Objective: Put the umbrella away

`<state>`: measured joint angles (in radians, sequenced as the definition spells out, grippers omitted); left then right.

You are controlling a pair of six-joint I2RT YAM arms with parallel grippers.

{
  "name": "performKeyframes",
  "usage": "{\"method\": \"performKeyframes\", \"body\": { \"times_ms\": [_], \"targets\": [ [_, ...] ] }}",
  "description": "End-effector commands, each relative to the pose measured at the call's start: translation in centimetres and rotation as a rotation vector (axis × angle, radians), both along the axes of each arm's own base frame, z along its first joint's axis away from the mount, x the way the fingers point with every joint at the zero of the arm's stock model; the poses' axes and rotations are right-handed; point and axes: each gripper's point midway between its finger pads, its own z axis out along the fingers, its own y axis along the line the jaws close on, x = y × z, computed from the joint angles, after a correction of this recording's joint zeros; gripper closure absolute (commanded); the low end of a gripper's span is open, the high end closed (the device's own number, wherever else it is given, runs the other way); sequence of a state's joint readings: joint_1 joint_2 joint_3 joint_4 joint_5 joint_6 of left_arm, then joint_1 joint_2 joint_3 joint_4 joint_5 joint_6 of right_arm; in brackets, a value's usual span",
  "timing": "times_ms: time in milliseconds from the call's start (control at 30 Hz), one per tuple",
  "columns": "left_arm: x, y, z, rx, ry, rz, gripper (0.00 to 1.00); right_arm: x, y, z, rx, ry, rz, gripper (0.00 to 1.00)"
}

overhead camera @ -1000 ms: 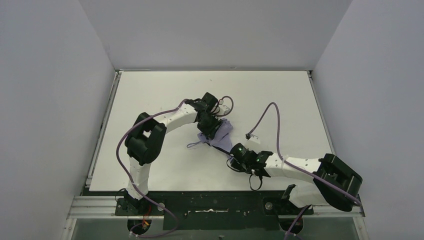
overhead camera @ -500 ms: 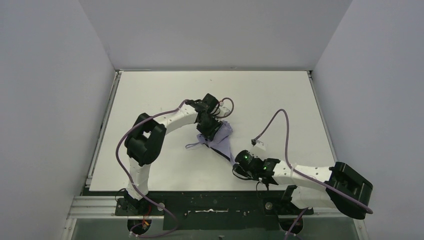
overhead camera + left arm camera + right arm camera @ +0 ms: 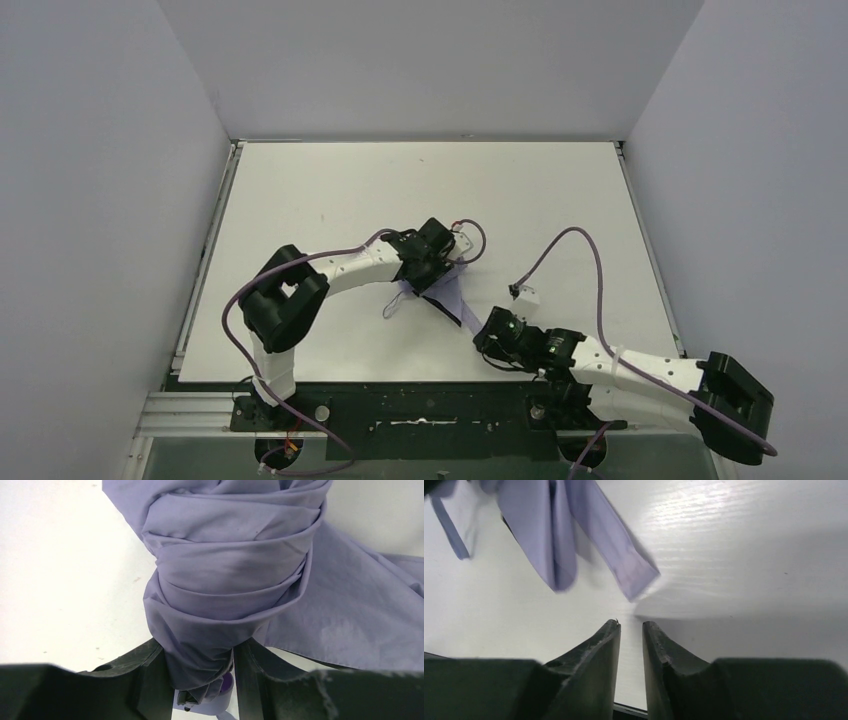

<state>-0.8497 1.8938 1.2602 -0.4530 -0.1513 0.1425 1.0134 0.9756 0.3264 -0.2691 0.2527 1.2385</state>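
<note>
The umbrella (image 3: 449, 297) lies mid-table as a twisted lavender bundle with a black lining edge, and its strap (image 3: 392, 308) trails off to the left. My left gripper (image 3: 432, 268) is shut on the umbrella's wound fabric (image 3: 230, 570). That fabric fills the gap between the fingers (image 3: 200, 652), and a lavender knob peeks out below. My right gripper (image 3: 487, 333) sits just near and right of the umbrella's loose tail. Its jaws (image 3: 630, 625) stand a narrow gap apart with only bare table between them. The loose tail (image 3: 624, 565) and the strap (image 3: 446, 527) lie ahead of them.
A purple cable loops from the right arm, with a small white connector (image 3: 526, 293) hanging over the table right of the umbrella. The table's near edge and black base rail (image 3: 430, 400) lie close behind my right gripper. Grey walls close in three sides.
The right arm drew back toward the near edge and its jaws parted slightly, now free of the fabric. The left gripper turned almost in place with the umbrella still in it.
</note>
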Motion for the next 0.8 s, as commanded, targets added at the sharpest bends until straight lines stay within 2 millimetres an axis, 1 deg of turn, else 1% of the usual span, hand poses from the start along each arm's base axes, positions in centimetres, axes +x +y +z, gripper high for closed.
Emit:
{"method": "performKeyframes", "body": {
  "times_ms": [0,67,133,200,267,300,367,433,467,533,600,633,667,700,767],
  "targets": [
    [3.2,2.1,0.7,0.078,-0.135,0.062,1.00,-0.9,-1.9,-0.1,-0.093,-0.036,0.093,0.70],
    [3.1,2.0,0.7,0.076,-0.134,0.051,1.00,-0.6,-2.0,0.9,-0.098,-0.086,0.126,0.62],
    [3.1,2.1,0.7,0.078,-0.137,0.044,1.00,0.0,-2.5,2.0,-0.108,-0.130,0.111,0.53],
    [3.0,2.0,0.7,0.083,-0.142,0.029,1.00,0.8,-3.1,3.4,-0.123,-0.187,0.096,0.48],
    [2.9,1.9,0.8,0.087,-0.153,0.014,1.00,1.9,-4.3,5.2,-0.163,-0.243,0.054,0.44],
    [2.8,1.8,0.9,0.087,-0.162,0.005,1.00,2.5,-5.2,6.0,-0.194,-0.267,0.016,0.42],
    [2.7,1.5,1.0,0.092,-0.186,-0.016,1.00,4.1,-7.3,7.9,-0.256,-0.300,-0.066,0.41],
    [2.4,1.3,1.0,0.103,-0.212,-0.043,1.00,6.0,-9.2,9.3,-0.301,-0.302,-0.127,0.41],
    [2.4,1.2,1.1,0.113,-0.227,-0.055,1.00,6.9,-9.7,10.4,-0.298,-0.299,-0.147,0.41],
    [2.2,0.9,1.1,0.148,-0.261,-0.079,1.00,9.1,-11.3,11.5,-0.295,-0.293,-0.199,0.40],
    [1.8,0.4,1.0,0.187,-0.297,-0.118,1.00,11.9,-13.0,13.0,-0.260,-0.312,-0.254,0.39],
    [1.7,0.2,0.9,0.204,-0.320,-0.136,1.00,13.1,-13.5,13.5,-0.246,-0.317,-0.252,0.39],
    [1.4,-0.2,0.7,0.223,-0.344,-0.162,1.00,14.8,-14.4,14.4,-0.222,-0.344,-0.270,0.38],
    [1.2,-0.5,0.7,0.243,-0.370,-0.183,1.00,16.2,-14.7,15.2,-0.212,-0.365,-0.254,0.38],
    [0.8,-1.1,0.4,0.294,-0.422,-0.233,1.00,18.9,-14.4,16.7,-0.198,-0.420,-0.190,0.39]
  ]
}}
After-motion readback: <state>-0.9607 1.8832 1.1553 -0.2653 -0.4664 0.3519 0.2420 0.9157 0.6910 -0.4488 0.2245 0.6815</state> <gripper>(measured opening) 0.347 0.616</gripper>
